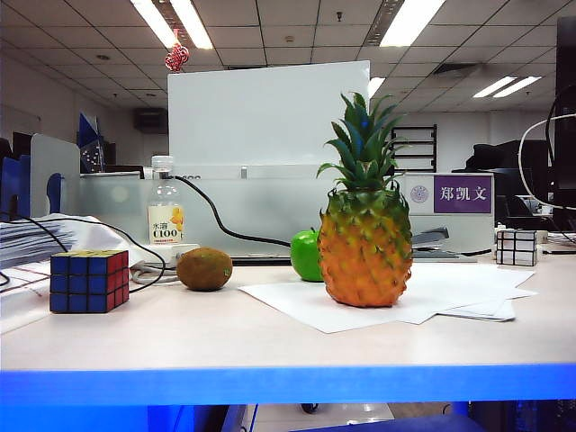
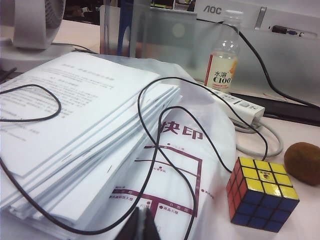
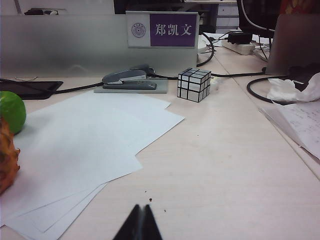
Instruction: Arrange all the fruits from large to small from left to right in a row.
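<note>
Pale matte table (image 1: 270, 337) in a strip-lit office. Spiky-crowned, bumpy orange-yellow pineapple (image 1: 364, 243) stands on loose white paper sheets (image 1: 432, 292), glossy green apple (image 1: 307, 255) just behind it, probably touching. Fuzzy brown oval kiwi (image 1: 204, 268) lies left, between pineapple and coloured Rubik's cube (image 1: 88, 281). Front table strip bare. Left gripper (image 2: 143, 225) over a paper stack, right gripper (image 3: 140, 225) over bare table; both sets of fingers pressed together, holding nothing.

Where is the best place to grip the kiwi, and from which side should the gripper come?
Probably across the short width of the kiwi, coming from above. It lies on its side, long axis level, with free table around it. The left gripper, shut, is nearer than the right gripper, also shut.
</note>
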Robot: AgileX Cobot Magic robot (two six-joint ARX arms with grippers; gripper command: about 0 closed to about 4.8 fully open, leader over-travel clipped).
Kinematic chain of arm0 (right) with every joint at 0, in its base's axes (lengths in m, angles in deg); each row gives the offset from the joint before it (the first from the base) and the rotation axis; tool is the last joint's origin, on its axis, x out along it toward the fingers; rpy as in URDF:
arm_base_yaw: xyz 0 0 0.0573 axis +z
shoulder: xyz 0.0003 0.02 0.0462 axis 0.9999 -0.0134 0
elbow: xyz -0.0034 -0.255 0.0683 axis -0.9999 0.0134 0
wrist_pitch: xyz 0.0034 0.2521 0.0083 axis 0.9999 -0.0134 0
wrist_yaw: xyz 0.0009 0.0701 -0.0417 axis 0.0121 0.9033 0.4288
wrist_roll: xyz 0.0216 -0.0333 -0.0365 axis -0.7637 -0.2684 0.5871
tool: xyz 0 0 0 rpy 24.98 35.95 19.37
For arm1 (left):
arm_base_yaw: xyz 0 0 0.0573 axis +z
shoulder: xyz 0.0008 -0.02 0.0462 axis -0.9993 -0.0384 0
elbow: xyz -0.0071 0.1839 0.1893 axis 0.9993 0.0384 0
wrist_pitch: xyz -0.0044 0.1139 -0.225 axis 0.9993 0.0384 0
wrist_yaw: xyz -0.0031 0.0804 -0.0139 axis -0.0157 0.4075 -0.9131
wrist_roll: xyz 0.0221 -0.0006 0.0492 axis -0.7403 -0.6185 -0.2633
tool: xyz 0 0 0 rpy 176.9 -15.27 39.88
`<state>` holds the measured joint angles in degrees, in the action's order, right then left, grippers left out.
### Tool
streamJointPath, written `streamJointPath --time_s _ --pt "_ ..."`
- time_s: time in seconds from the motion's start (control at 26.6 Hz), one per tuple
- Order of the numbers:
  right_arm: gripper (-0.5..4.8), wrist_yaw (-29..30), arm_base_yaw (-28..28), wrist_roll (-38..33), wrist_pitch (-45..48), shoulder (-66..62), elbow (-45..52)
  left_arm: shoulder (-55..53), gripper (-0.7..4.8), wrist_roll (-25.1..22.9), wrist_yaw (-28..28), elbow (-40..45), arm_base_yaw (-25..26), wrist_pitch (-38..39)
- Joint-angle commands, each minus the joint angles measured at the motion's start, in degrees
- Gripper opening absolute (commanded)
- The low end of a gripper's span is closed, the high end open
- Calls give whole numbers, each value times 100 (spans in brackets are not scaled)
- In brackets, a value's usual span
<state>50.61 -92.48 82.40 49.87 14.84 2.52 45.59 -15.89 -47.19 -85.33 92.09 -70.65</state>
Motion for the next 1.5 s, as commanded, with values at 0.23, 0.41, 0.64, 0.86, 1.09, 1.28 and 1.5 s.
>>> streamJointPath --time_s 0.23,0.41,0.64,0.86,1.09,1.28,1.5 --pt "-1 9 2 -24 120 9 9 9 -5 0 -2 -4 0 -72" --pt "-1 680 4 -966 190 9 9 9 -5 208 -297 -7 0 -94" --pt "-1 2059 2 -3554 973 9 9 9 -6 1840 -2208 -7 -7 -374" --pt "-1 2455 7 -4450 1878 9 4 9 -6 2059 -4470 -7 -7 -1054" --pt "-1 3095 9 -3307 2133 7 -168 9 -6 2098 -5322 -7 -66 -1158" --pt "1 2634 4 -1565 1349 -437 -848 9 -6 2094 -5274 -9 -234 -1211" --pt "22 3287 22 -717 1209 -2210 -1626 9 -6 1569 -5007 -9 -435 -772"
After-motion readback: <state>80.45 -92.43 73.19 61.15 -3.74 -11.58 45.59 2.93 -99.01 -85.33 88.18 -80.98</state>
